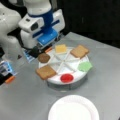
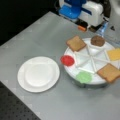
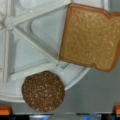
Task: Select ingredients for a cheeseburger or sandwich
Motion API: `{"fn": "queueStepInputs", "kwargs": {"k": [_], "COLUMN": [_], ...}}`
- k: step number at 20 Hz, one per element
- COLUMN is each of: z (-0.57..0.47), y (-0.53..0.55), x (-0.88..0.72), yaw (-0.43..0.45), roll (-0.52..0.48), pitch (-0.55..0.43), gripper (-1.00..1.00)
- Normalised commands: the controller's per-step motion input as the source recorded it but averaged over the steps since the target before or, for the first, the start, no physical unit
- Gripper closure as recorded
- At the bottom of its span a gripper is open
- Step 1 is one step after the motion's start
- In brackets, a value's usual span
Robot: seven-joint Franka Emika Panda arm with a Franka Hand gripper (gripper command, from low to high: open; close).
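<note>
The ingredients lie in a white divided round tray (image 1: 75, 80) (image 2: 88, 60) (image 3: 37, 27). These are two tan bread slices (image 1: 45, 72) (image 1: 79, 51) (image 2: 76, 43) (image 2: 109, 72), a dark-brown patty (image 1: 43, 57) (image 2: 97, 40) (image 3: 43, 90) and a yellow cheese slice (image 1: 61, 48) (image 2: 114, 54). My gripper (image 1: 41, 51) (image 2: 87, 28) (image 3: 60, 113) hovers open at the tray's edge, well above the patty and a bread slice (image 3: 90, 37). Its orange fingertips (image 3: 5, 110) stand wide apart and hold nothing. No cheeseburger or sandwich is in view.
A white paper plate (image 1: 73, 110) (image 2: 38, 73) lies bare on the grey table beside the tray. The tray also holds a green piece (image 1: 85, 66) (image 2: 83, 76) and a red round piece (image 1: 66, 78) (image 2: 67, 60). The arm's body stands behind the tray.
</note>
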Motion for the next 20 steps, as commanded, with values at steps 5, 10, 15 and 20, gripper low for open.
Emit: {"fn": "queueStepInputs", "kwargs": {"k": [5, 10, 15, 20], "z": [0.03, -0.01, -0.07, -0.2], "y": [-0.28, -0.33, -0.33, -0.28], "x": [-0.08, -0.16, -0.21, -0.22], "yaw": [0.005, 0.028, -0.002, -0.004], "roll": [0.301, 0.426, 0.463, 0.489], "pitch": [0.024, -0.014, -0.041, -0.065], "gripper": [-1.0, -1.0, -1.0, -1.0]}}
